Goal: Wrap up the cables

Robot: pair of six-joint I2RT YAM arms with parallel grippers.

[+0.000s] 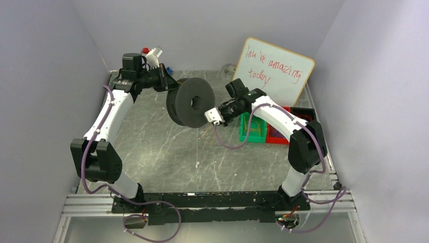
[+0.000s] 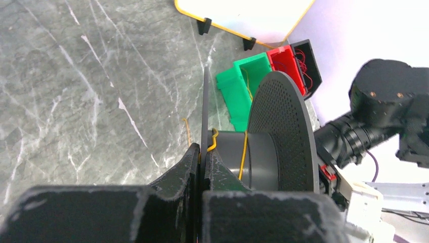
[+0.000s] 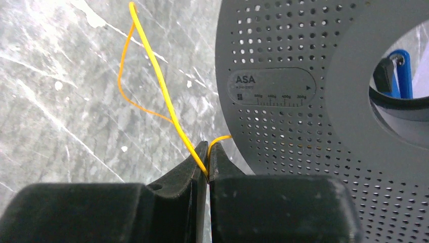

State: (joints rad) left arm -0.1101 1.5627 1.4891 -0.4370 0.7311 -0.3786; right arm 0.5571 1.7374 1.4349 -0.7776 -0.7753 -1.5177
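Spool (image 1: 190, 102), one, clamped in left tool (image 2: 201, 150), one cable (image 3: 161, 90) pinched in right tool (image 3: 208, 153)

Spool (image 1: 191, 103) over the middle of the worktop (image 1: 152, 147), left pincer (image 2: 201, 152) on its left flange rim, right pincer (image 3: 208, 152) just beside its right face, cable (image 3: 152, 71) between that pincer's tips, bins (image 1: 259, 129) right of the spool, whiteboard (image 1: 275, 71) behind them.

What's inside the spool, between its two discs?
One yellow cable strand crosses the grey core, plus a kink by the left gripper. The core's far side is hidden, so other turns cannot be told.
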